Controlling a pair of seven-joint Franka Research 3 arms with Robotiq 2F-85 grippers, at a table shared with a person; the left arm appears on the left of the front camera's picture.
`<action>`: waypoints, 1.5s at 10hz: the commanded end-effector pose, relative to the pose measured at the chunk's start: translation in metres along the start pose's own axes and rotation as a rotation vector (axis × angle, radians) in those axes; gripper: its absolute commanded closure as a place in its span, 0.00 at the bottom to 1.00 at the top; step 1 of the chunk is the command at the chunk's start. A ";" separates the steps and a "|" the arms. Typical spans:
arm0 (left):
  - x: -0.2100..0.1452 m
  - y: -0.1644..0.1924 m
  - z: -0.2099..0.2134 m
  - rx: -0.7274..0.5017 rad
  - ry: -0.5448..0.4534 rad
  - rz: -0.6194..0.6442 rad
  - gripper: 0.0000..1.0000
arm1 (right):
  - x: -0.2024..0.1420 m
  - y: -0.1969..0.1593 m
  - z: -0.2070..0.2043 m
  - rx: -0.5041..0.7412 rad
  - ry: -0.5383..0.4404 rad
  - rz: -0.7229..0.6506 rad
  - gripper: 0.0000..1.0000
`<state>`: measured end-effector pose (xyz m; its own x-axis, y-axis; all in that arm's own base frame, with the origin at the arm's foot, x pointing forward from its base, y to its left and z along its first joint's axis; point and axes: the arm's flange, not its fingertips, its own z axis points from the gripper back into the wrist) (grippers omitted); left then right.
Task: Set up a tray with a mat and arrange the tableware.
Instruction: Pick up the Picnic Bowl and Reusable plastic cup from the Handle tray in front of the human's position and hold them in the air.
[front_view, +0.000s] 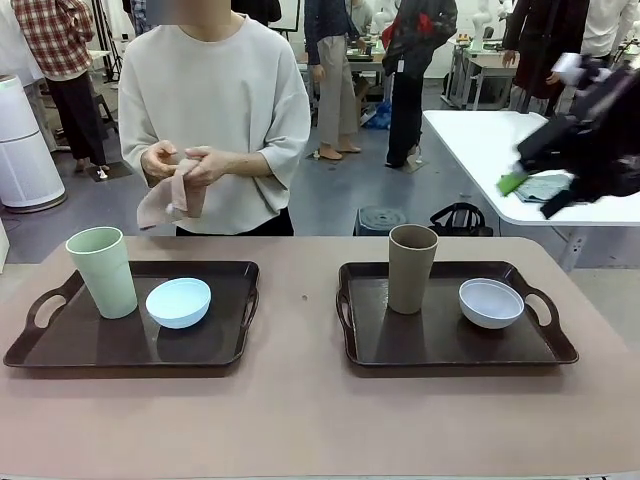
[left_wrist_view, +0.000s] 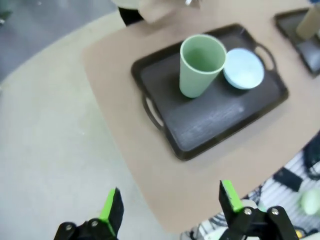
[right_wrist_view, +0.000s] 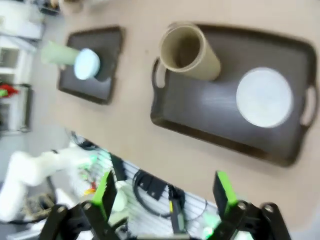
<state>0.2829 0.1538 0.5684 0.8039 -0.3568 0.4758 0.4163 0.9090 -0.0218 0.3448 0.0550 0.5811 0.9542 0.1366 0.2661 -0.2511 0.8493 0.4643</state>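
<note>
Two dark brown trays lie side by side on the table. The left tray carries a pale green cup and a light blue bowl. On the right tray stand a tan-brown cup and a white bowl. At the far side a person holds a limp beige mat in both hands. My left gripper hangs open high above the table's corner. My right gripper is open too, raised off to the right.
The table top is tan, with a bare strip between the trays and along the front edge. A white table stands behind at the right, with people walking farther back. The left arm shows white in the right wrist view.
</note>
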 end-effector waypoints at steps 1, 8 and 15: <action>0.004 0.005 -0.017 0.037 -0.017 -0.162 0.00 | 0.014 0.040 -0.031 -0.026 0.005 0.168 0.00; 0.006 0.001 -0.034 0.094 -0.020 -0.239 0.00 | 0.021 0.101 -0.107 -0.039 0.117 0.313 0.00; 0.085 0.005 -0.048 -0.146 -0.099 -0.609 0.00 | 0.085 0.176 -0.161 -0.102 0.294 0.459 0.00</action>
<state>0.3553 0.0984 0.5617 0.4543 -0.7312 0.5089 0.7698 0.6097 0.1889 0.3752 0.2687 0.5403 0.7580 0.6035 0.2472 -0.6522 0.7022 0.2856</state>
